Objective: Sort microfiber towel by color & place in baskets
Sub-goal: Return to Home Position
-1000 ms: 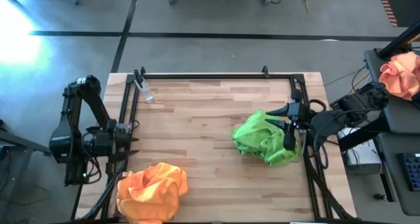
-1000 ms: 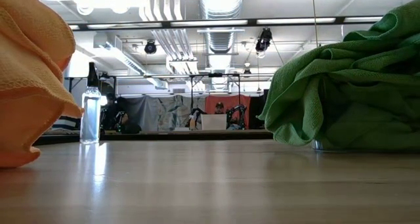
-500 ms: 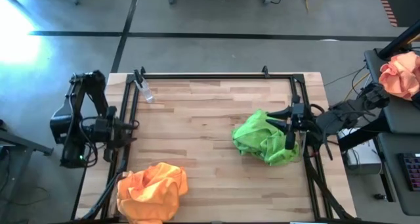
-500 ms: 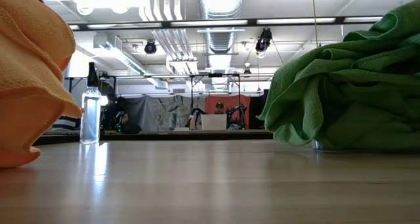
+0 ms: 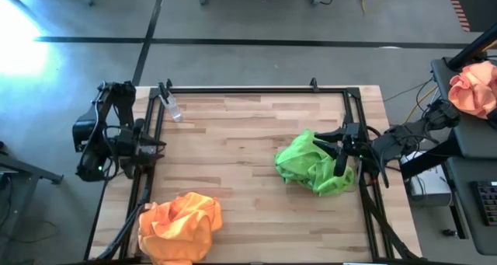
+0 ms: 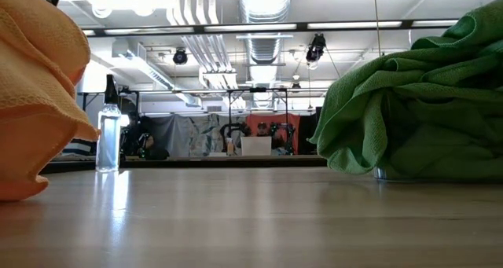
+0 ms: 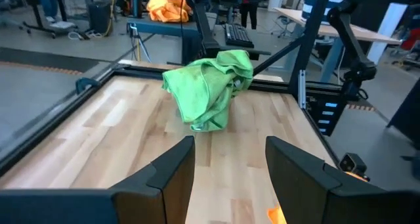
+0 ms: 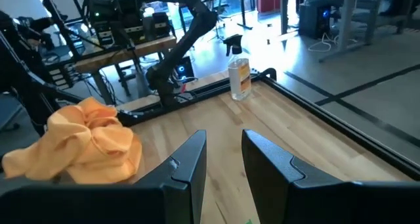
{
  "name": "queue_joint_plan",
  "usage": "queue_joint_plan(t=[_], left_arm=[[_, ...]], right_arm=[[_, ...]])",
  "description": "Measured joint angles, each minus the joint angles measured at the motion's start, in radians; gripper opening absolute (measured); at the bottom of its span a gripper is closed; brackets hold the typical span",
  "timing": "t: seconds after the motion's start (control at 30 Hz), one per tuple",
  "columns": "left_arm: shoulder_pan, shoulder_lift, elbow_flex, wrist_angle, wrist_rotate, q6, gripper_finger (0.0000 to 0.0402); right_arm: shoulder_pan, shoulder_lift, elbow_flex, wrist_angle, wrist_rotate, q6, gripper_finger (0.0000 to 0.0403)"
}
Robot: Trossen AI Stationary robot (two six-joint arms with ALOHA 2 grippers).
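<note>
A heap of lime green microfiber towels lies at the table's right side and fills the right of the low view. An orange heap lies at the near left corner. Each heap hides what it rests on; under the green one only a sliver of clear plastic shows, perhaps a basket's rim. My left gripper is open at the table's left edge, facing the green heap. My right gripper hovers open at the green heap's right edge, facing the table's left edge.
A clear spray bottle stands at the far left corner, also in the low view. A black frame rail runs along the table's far edge and both sides. A peach cloth lies off the table to the right. Bare wood lies between the heaps.
My left arm has swung along the table's left edge toward the far edge, its gripper still pointing across the table. The right arm's elbow has drawn back to the right; its gripper stays by the green heap. The towels have not moved.
</note>
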Motion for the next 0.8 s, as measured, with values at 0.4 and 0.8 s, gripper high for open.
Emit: queue_joint_plan(t=[0.4, 0.8], left_arm=[[0.0, 0.013, -0.053, 0.052, -0.11, 0.033, 0.0171], [0.036, 0.007, -0.123, 0.058, -0.207, -0.115, 0.0171]], right_arm=[[0.0, 0.0, 0.008, -0.002, -0.002, 0.064, 0.0091], [0.0, 0.001, 0.008, -0.003, -0.004, 0.069, 0.0091]])
